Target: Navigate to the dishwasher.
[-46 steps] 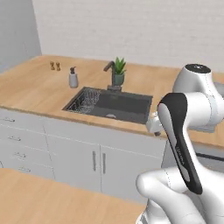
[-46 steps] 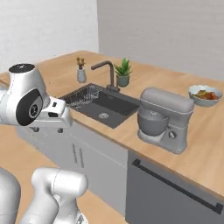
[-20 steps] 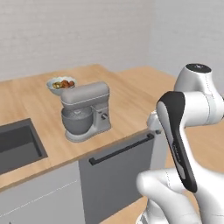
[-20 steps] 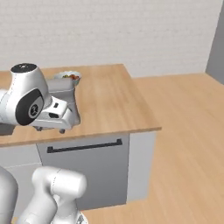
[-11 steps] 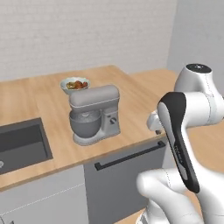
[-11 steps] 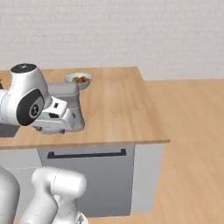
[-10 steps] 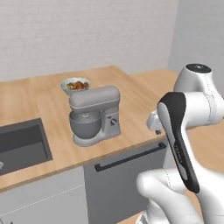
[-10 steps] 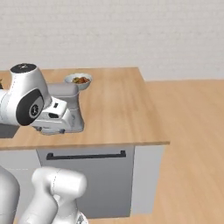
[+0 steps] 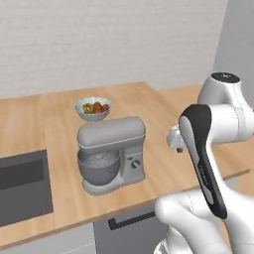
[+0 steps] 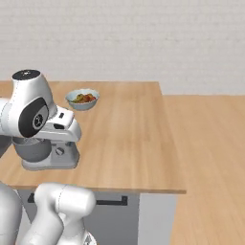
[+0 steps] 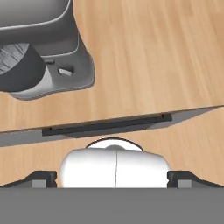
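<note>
In my left base view the dishwasher [image 9: 131, 230] peeks out bottom center under the stand mixer [image 9: 110, 155], in my right base view it's bottom center-left behind the arm, and in the hand view its handle [image 11: 107, 124] crosses mid-frame, while I can't tell how open the gripper [image 11: 113, 179] is.

Wooden counter [image 9: 54, 124]: mixer [image 9: 111, 155], fruit bowl [image 9: 93, 108].

A grey stand mixer [image 9: 110, 155] sits on the wooden counter [image 10: 129, 139], near the front edge, its bowl tucked under the head. Behind it, well back toward the white brick wall [image 9: 109, 44], there's a pale bowl of fruit [image 9: 93, 108]. Off to the left, a dark sink [image 9: 24, 188] is set into the counter
</note>
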You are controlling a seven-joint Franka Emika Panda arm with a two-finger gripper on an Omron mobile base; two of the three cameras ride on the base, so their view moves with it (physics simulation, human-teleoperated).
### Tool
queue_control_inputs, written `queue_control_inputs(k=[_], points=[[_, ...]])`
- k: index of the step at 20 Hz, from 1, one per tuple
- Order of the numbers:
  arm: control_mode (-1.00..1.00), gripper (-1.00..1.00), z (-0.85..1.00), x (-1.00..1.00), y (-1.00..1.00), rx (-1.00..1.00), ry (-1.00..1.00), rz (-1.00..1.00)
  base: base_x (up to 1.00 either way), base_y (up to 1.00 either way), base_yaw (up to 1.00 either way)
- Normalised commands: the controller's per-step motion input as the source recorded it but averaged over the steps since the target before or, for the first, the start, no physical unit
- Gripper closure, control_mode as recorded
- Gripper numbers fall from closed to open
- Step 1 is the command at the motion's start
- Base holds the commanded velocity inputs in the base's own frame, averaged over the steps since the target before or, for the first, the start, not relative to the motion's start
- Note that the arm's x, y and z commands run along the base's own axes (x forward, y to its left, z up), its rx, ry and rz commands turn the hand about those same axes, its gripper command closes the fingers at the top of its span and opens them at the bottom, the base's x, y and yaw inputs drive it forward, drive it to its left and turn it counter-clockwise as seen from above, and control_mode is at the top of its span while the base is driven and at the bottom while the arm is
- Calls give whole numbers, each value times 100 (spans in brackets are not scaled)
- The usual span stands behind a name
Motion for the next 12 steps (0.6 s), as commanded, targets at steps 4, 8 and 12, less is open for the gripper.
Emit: queue_control_inputs(k=[4,8,12], points=[[100,-100,0,0,0,0,0,0,71,-13,23],[100,-100,0,0,0,0,0,0,46,-2,24],[100,-100,0,0,0,0,0,0,40,0,20]])
